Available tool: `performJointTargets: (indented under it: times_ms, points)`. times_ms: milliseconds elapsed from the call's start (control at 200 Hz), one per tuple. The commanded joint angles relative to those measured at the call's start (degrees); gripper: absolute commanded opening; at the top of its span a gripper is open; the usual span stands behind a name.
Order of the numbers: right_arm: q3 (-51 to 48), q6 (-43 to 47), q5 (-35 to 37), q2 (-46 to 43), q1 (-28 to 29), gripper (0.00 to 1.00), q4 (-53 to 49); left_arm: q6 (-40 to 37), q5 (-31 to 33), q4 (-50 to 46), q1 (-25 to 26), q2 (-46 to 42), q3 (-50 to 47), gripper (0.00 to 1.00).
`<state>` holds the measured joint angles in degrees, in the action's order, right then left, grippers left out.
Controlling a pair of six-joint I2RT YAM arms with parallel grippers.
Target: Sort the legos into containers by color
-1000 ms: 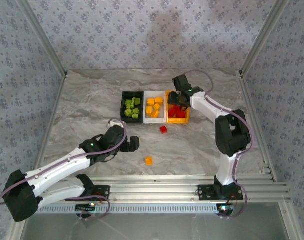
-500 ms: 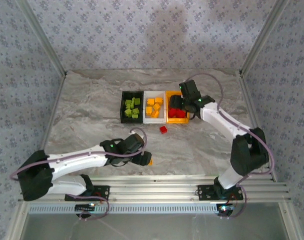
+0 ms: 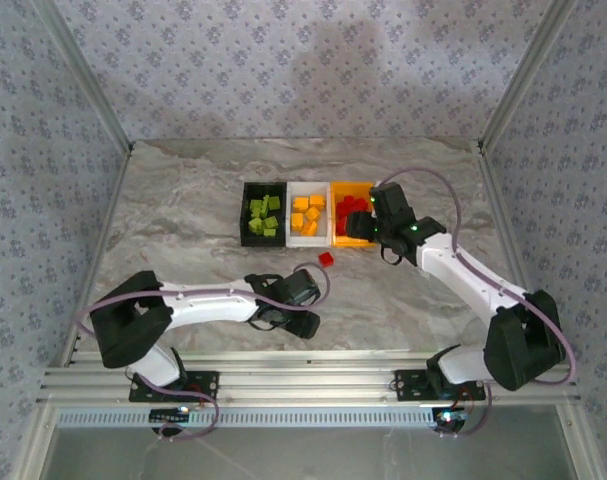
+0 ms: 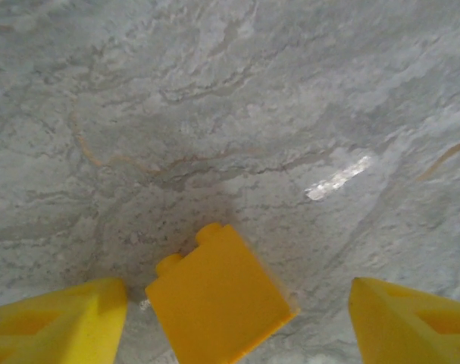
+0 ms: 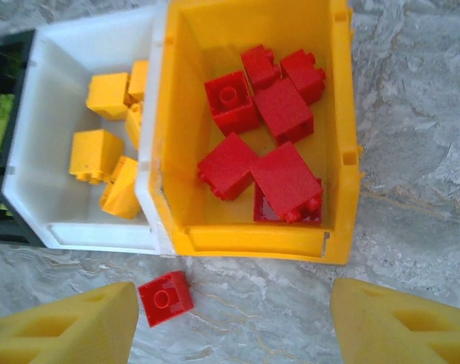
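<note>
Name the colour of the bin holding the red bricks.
The plastic bin is orange-yellow; right wrist view.

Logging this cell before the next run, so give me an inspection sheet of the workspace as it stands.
Surface: marbled table, no spills seen.
Job's things: green legos in black bin; orange-yellow legos in white bin; red legos in orange-yellow bin; loose red lego and loose orange-yellow lego on table.
Clutter: nothing seen.
Grippers: left gripper open astride loose orange-yellow lego; right gripper open near loose red lego.
Cables: lilac cable along each arm.
Surroundings: patterned walls, metal rails.
</note>
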<state>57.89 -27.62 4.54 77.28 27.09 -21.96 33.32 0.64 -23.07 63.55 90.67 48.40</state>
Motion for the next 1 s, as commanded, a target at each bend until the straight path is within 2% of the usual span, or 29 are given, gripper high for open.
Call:
performJointTargets:
  times_ms: [0,75,325,460,670,755,850,994]
  points:
    - [-1.15,-0.84,0.64,-2.16,-0.25,0.69,0.65,-1.67,-0.65,-1.64,0.52,1.54,1.72,0.68]
    - [-1.51,-0.97,0.74,-2.56,-0.28,0.69,0.67,-1.94,-0.64,-1.39,0.52,2.39,1.91,0.59]
    - [-2.76,-1.48,1.01,-3.37,-0.33,0.69,0.58,-2.6,-0.73,-0.97,0.79,2.98,2.05,0.42]
    - [-3.13,-1.91,0.92,-3.77,-0.4,0.69,0.52,-2.32,0.93,-1.97,0.87,1.0,1.88,0.37]
    - [-4.18,-2.61,0.38,-4.89,-0.37,0.68,0.65,-1.66,5.23,-2.75,0.41,-5.91,2.18,0.36]
    - [-5.2,-2.94,0.13,-6.06,-0.37,0.68,0.7,-2.32,7.14,-2.46,-1.76,-8.27,3.76,0.36]
    - [-6.39,-3.31,-0.36,-7.17,-0.27,0.68,0.62,-3.73,7.57,-1.0,-6.84,-8.97,7.08,0.36]
    - [-8.15,-3.52,-0.33,-8.15,-0.1,0.68,0.47,-6.54,8.35,0.72,-13.82,-2.23,17.22,0.35]
